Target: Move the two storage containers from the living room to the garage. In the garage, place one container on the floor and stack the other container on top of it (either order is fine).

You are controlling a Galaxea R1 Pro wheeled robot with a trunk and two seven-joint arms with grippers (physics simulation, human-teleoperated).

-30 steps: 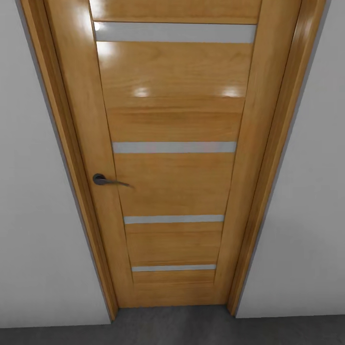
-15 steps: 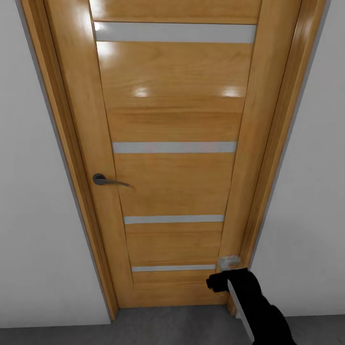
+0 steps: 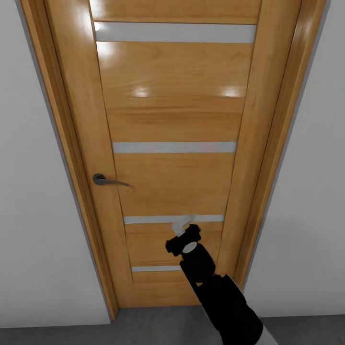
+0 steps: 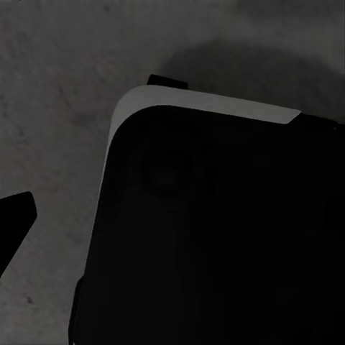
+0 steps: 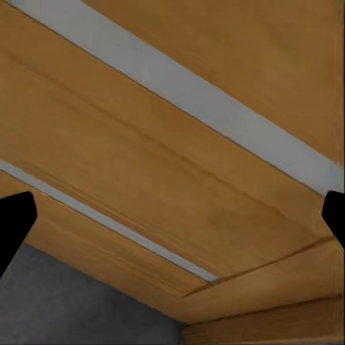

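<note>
One closed wooden door (image 3: pixel 172 158), four pale strips; right pincer (image 3: pixel 184 225) raised at it, fingers spread wide, empty. Left pincer's state unclear.

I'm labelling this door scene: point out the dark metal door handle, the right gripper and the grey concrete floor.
Dark metal door handle (image 3: pixel 106 180), head view, lever middle.
Right gripper (image 3: pixel 184 225), head view, between its fingertips.
Grey concrete floor (image 3: pixel 143 326), head view, bare strip below the door.

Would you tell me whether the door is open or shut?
Shut: the door sits flush in its frame, with no gap either side.
</note>
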